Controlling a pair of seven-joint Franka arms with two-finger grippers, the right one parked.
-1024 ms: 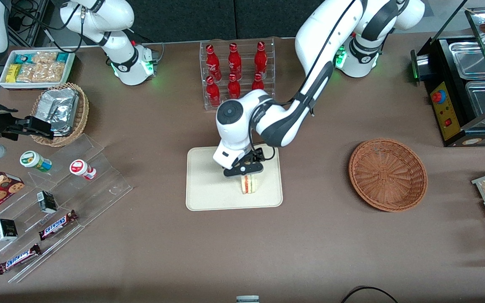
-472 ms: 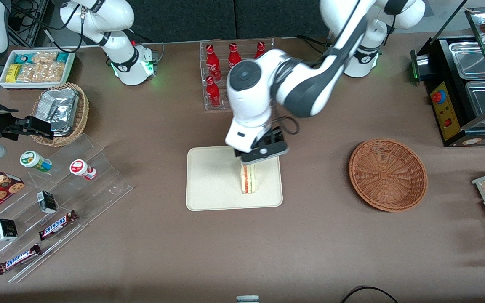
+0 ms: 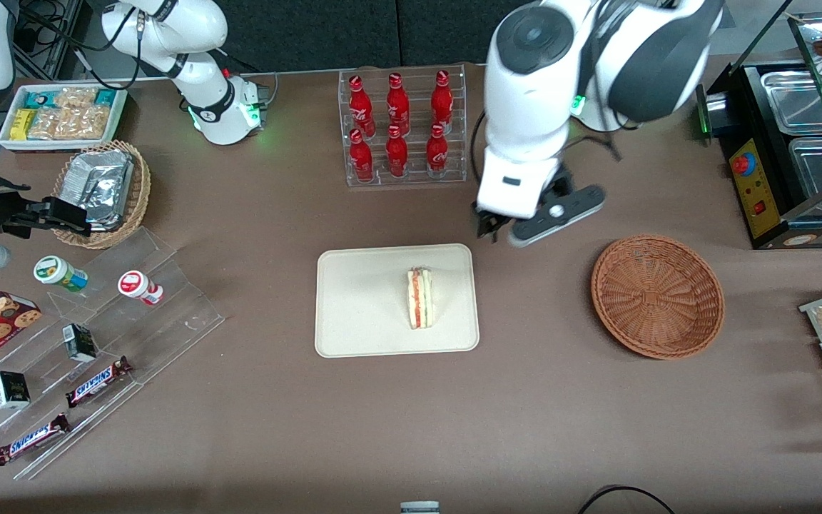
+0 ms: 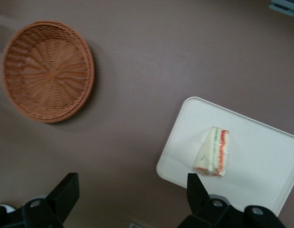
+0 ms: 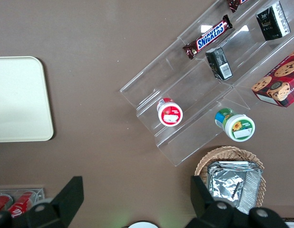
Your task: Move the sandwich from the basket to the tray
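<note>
Triangular white-bread sandwich [image 3: 419, 298] with a red-orange filling stripe lies on the flat cream-beige rectangular tray [image 3: 354, 314], with nothing holding it.

The round reddish-brown woven wicker basket [image 3: 657, 295] sits apart from the tray, toward the working arm's end of the table, with nothing in it. The left arm's gripper [image 3: 507, 232] hangs above the bare brown table, between tray and basket and farther from the front camera than both; its black fingers [image 4: 66, 192] are spread wide with nothing between them. A clear acrylic rack [image 3: 402, 125] holds six red bottles. A lighter tan wicker basket [image 3: 138, 206] holds silver foil packets, and a white tray [image 3: 61, 114] holds snack packets, both toward the parked arm's end.
</note>
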